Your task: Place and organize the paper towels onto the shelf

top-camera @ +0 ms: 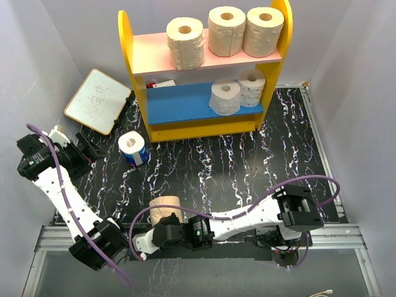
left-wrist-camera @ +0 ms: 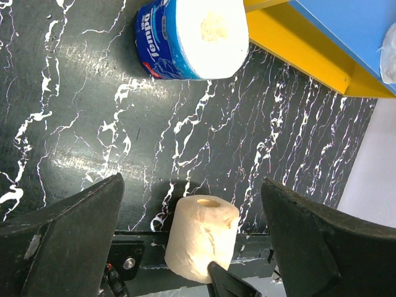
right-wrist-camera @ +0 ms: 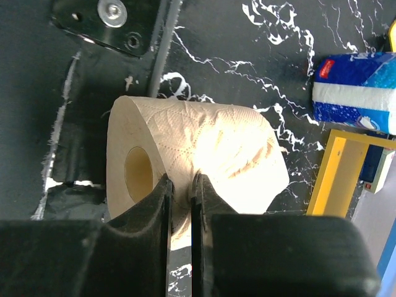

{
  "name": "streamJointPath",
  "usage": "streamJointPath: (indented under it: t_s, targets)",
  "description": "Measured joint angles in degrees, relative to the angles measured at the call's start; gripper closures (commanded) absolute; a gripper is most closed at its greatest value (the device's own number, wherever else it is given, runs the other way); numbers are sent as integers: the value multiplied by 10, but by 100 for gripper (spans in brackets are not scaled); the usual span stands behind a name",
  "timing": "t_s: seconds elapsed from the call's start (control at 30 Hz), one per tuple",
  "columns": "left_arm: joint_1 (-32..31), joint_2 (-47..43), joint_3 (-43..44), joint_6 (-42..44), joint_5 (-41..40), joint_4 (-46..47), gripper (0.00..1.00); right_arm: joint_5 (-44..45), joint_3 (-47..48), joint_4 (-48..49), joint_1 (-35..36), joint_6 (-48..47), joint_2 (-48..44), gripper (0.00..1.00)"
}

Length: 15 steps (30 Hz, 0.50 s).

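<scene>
1. Black, white-veined marble-look table (top-camera: 247, 161) carries everything.
2. Two-tier shelf (top-camera: 125, 37) with yellow round-topped side panels stands upright at 12 o'clock on the table. It has a pink upper board (top-camera: 148, 55) and a blue lower board (top-camera: 179, 102).
3. Flat white whiteboard (top-camera: 98, 100) with a pale frame sits at 10 o'clock, near the shelf's left panel but not touching it.
4. Three large tan rolls stand cores up in a row on the pink upper board: (top-camera: 185, 42), (top-camera: 226, 30), (top-camera: 263, 31). The right two touch; the left one stands slightly apart.
5. The fourth tan roll (right-wrist-camera: 204, 154) is on the table at 7 o'clock, by the near edge, lying on its side. The right fingers (right-wrist-camera: 154, 210) are nearly together, clamped on its paper wall just beside the core.
6. White blue-wrapped roll (top-camera: 133, 148) stands core up on the table at 10 o'clock, in front of the shelf's left foot. Nothing is touching it.
7. Two small pale rolls (top-camera: 225, 96), (top-camera: 252, 86) stand upright and touching at the 3 o'clock end of the blue lower board.
8. The left fingers (left-wrist-camera: 74, 235) are spread wide and hold nothing. They are over the table at 9 o'clock.
</scene>
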Motion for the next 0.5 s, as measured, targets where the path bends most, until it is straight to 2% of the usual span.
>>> streamJointPath:
  t_s: [0.13, 0.23, 0.4, 0.5]
  targets:
    - [0, 0, 0, 0, 0, 0, 9, -9, 7, -8, -30, 7, 0, 100]
    - [0, 1, 0, 0, 0, 0, 9, -56, 41, -49, -90, 32, 0, 100]
    - [0, 7, 0, 1, 2, 0, 9, -243, 123, -116, -273, 144, -8, 100]
    - [0, 11, 0, 1, 2, 0, 9, -319, 135, -120, -396, 261, -30, 100]
